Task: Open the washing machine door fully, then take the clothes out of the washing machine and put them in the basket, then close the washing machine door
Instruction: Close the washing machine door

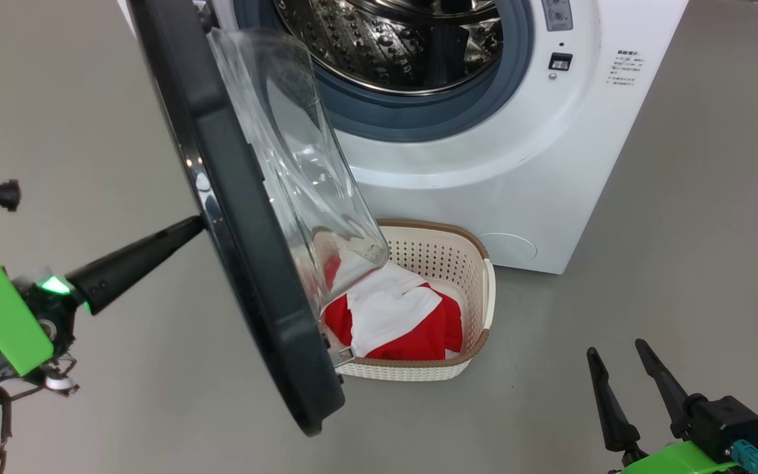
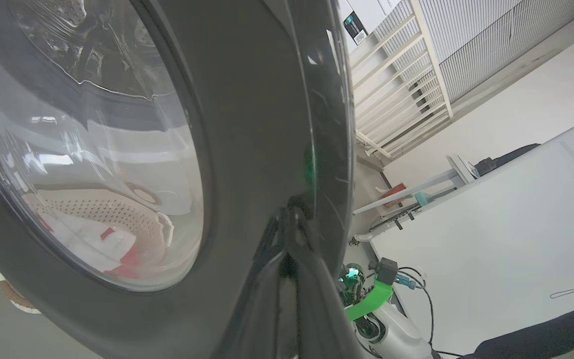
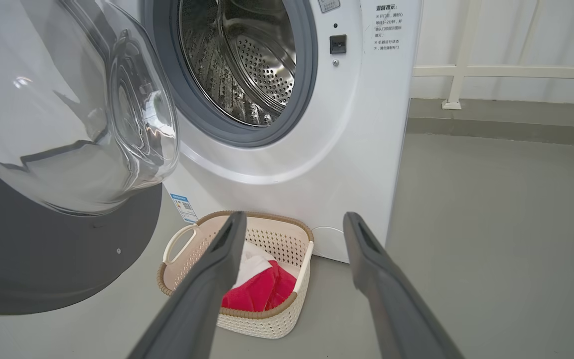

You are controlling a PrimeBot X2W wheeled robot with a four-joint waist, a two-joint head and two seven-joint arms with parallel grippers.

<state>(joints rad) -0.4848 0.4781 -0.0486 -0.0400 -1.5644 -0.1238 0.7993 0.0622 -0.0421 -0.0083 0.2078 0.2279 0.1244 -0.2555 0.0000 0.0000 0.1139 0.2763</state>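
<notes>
Okay, nearest us our right gripper hangs over the grey floor, fingers well apart, gripping nothing. Our left gripper has its fingers pressed together, with the tip touching the black outer rim of the washing machine door. The door stands swung out, with its glass bowl over the basket. The basket sits on the floor just before the washing machine, with the red and white clothes inside. Farther back we see the steel drum.

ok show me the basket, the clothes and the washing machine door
the basket (image 1: 441,253): head view, perforated inner back wall
the clothes (image 1: 435,329): head view, red fabric near the front
the washing machine door (image 1: 241,250): head view, black rim, mid-height
</notes>
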